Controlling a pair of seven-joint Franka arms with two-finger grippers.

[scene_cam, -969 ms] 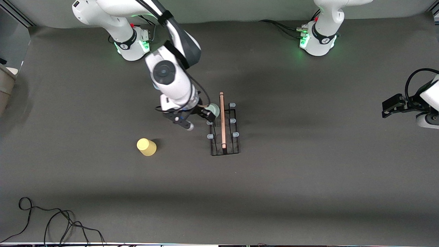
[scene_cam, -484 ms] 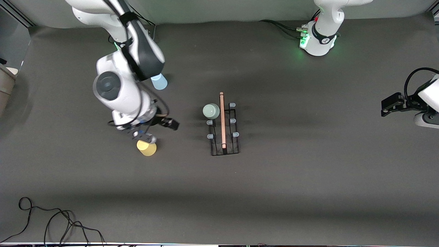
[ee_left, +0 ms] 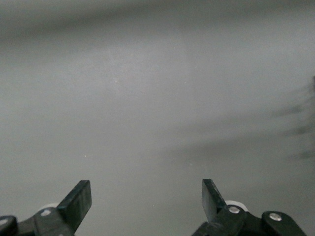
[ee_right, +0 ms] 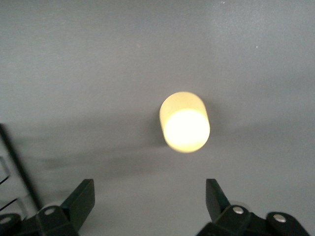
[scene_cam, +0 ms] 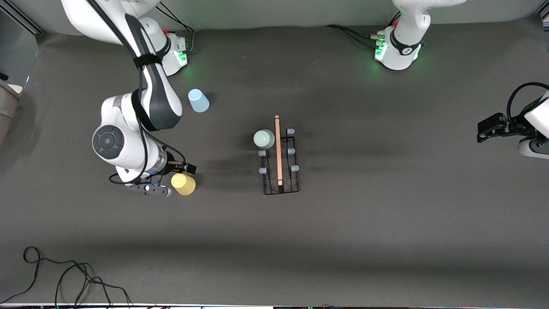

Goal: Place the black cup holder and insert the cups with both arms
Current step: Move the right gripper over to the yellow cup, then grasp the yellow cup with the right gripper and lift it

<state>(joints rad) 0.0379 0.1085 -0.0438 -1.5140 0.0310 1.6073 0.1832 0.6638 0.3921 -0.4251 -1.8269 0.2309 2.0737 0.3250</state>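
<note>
Front view: the right hand has left the green cup on the black cup holder mid-bench and moved beside the yellow cup, fingers apart. Left hand waits, fingers apart.

Even overhead light falls on the dark table, crossed by broad soft shadow bands; both bases glow green. In the right wrist view the yellow cup is overexposed and soft-edged. The left wrist view is hazy, with faint smeared streaks at one edge.
</note>
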